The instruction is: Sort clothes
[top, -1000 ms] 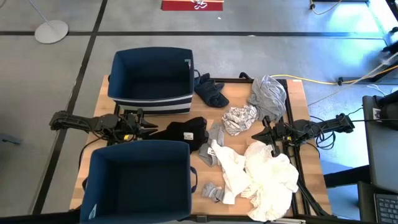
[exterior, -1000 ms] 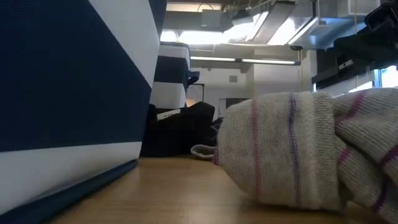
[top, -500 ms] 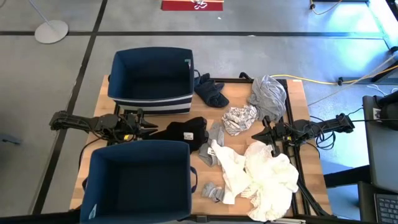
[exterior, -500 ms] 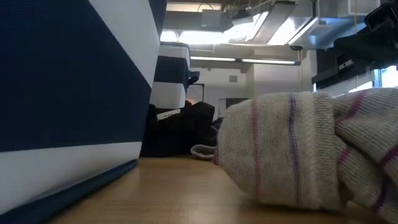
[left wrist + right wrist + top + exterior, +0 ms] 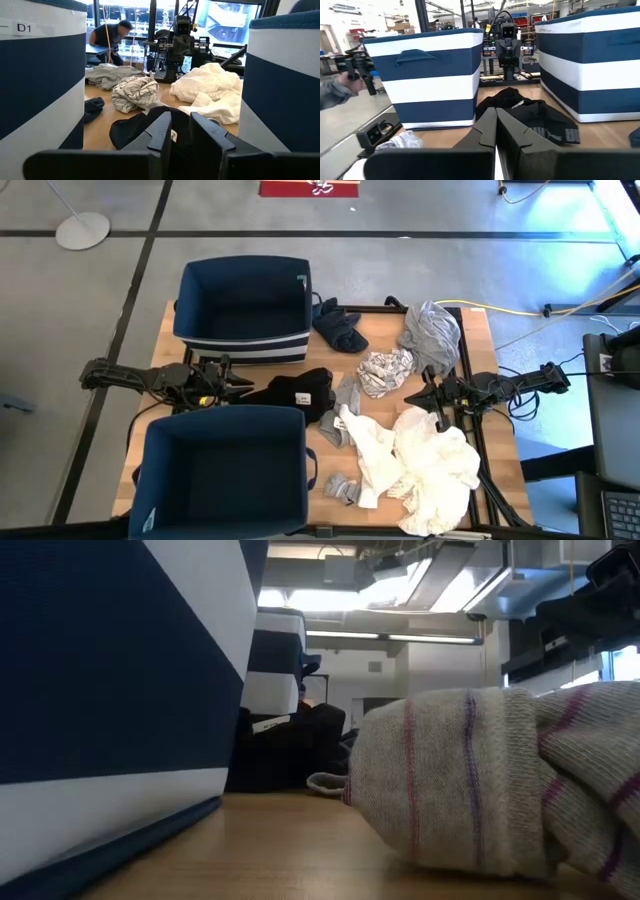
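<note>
Comparing against a second ago: nothing has shifted. My clothes (image 5: 400,430) lie heaped centre to lower right of the table (image 5: 375,330), none in either bin (image 5: 245,300). My left gripper (image 5: 243,387), nearly closed, touches the black garment (image 5: 298,392); my right gripper (image 5: 422,397) sits closed, empty. Sorting hasn't started.

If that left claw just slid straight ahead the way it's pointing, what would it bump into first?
Most likely the black garment, which lies on the table directly in front of the left claw, between the two navy bins. From above, the tips look almost at its edge, though the exact gap is hard to judge.
</note>
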`<move>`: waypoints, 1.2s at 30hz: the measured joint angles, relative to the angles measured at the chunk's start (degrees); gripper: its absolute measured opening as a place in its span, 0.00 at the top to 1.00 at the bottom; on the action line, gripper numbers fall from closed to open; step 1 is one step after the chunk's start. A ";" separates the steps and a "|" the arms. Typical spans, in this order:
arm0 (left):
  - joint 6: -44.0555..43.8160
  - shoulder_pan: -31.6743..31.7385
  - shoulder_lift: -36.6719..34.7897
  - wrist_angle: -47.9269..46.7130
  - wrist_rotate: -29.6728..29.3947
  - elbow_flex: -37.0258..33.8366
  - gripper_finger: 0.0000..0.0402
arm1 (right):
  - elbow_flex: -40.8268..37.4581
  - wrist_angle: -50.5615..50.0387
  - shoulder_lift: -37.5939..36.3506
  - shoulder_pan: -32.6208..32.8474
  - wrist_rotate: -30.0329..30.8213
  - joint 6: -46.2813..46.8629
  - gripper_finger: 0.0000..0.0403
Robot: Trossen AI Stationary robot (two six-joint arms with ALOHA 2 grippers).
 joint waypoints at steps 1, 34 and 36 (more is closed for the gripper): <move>0.00 0.01 0.00 0.00 0.01 -0.01 0.85 | 0.00 0.08 -0.01 0.00 0.78 -0.49 0.98; -0.75 0.01 -0.02 7.30 -2.63 2.03 0.85 | 23.12 -15.10 18.97 0.00 30.69 -0.58 0.98; -0.50 0.01 0.00 7.04 -2.63 2.69 0.85 | 25.09 -15.37 22.31 0.00 31.81 -0.62 0.98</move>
